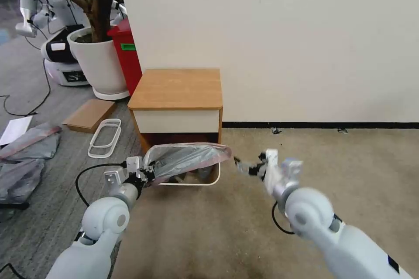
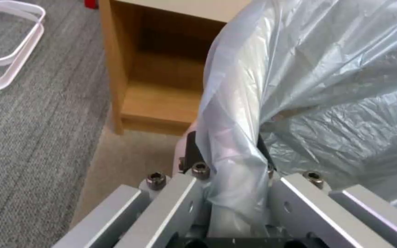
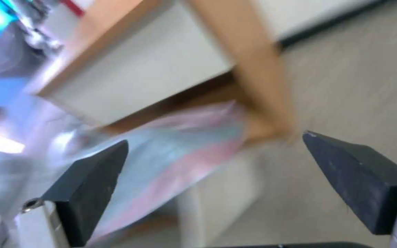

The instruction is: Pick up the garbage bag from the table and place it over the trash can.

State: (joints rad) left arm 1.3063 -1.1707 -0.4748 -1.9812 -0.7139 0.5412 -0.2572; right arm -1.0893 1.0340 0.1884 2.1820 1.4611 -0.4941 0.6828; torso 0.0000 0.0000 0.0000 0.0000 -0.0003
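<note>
**Bag draped over the can, right side not yet seated**

I have the left hand (image 1: 146, 173) clamped on the near-left corner of the garbage bag (image 1: 185, 159); in the left wrist view the plastic is bunched between its fingers (image 2: 194, 148). The bag is off the desk (image 1: 176, 89) and stretched across the top of the trash can (image 1: 209, 181), which stands on the floor just in front of the desk; its pinkish edge runs along the far and right rim. My right hand (image 1: 244, 166) hovers just right of the can, fingers spread wide and holding nothing; the right wrist view has them on either side of the bag's pink edge (image 3: 194, 165), apart from it.

I judge this the fitting step, well along; next I need the right hand to catch that edge and draw it down over the right rim, gently, since thin film tears or slips off easily.
</note>
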